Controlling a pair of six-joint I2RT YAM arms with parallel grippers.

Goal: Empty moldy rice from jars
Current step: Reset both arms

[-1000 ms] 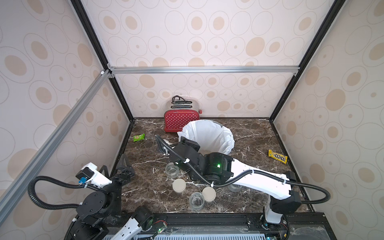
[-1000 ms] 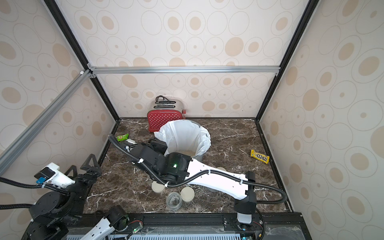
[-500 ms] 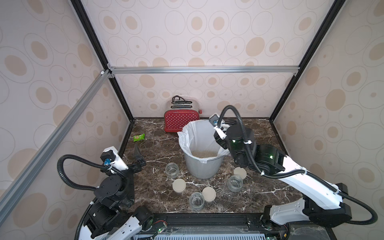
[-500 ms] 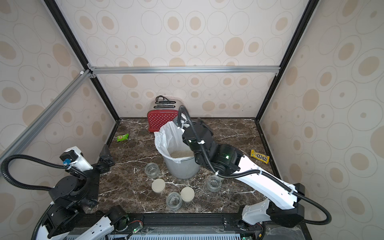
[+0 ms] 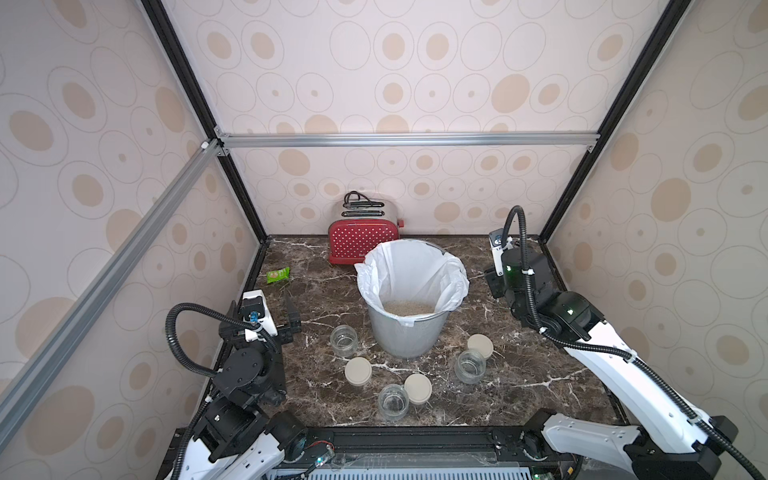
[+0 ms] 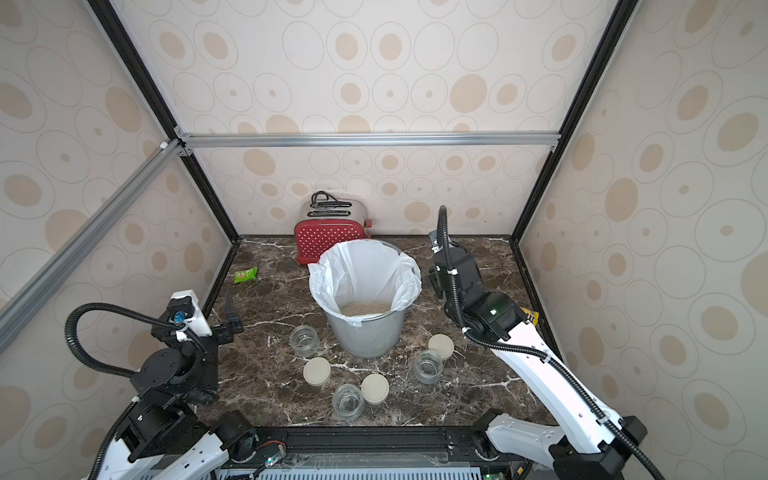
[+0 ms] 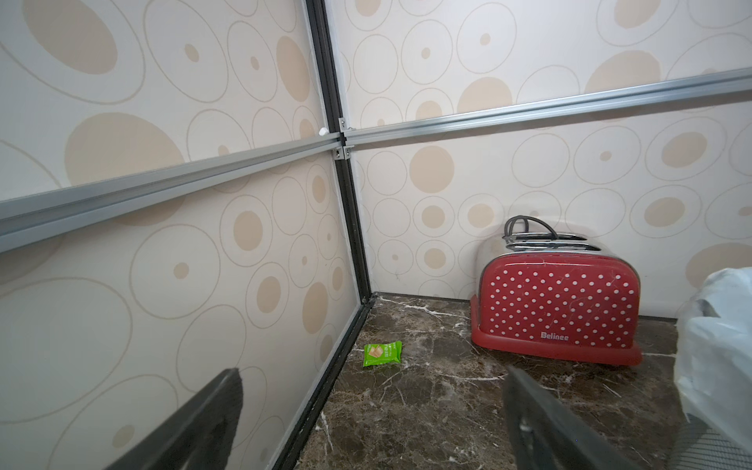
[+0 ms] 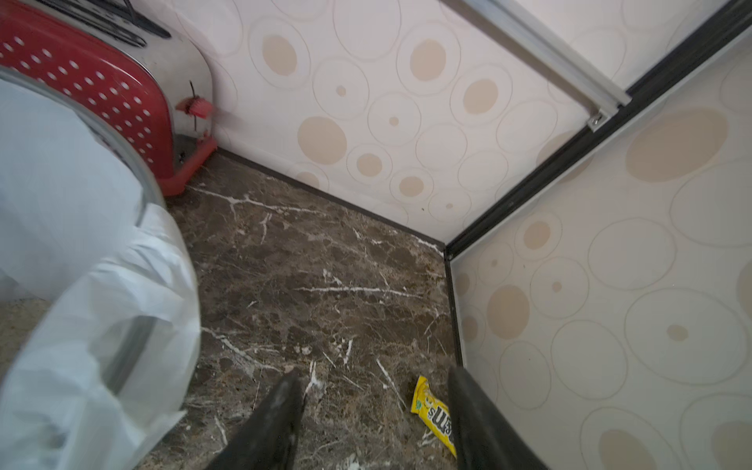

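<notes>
One tall round grey bin point(image 5: 409, 338), mesh-walled and lined with a crinkled white liner point(image 5: 455, 286), is seen to hold the moldy rice point(image 5: 409, 308) as a loose pale sandy layer at its bottom; the emptying is judged done, perhaps only re-lidding left. Left gripper point(image 7: 372, 378) is spread wide and empty near the left wall; right gripper point(image 8: 374, 374) is spread partway, nothing gripped, beside the bin. Three squat clear glass jars point(image 5: 344, 340) are stood upright, apparently empty, on the marble table point(image 5: 519, 395); flat round cream lids point(image 5: 358, 370) are laid beside them.
</notes>
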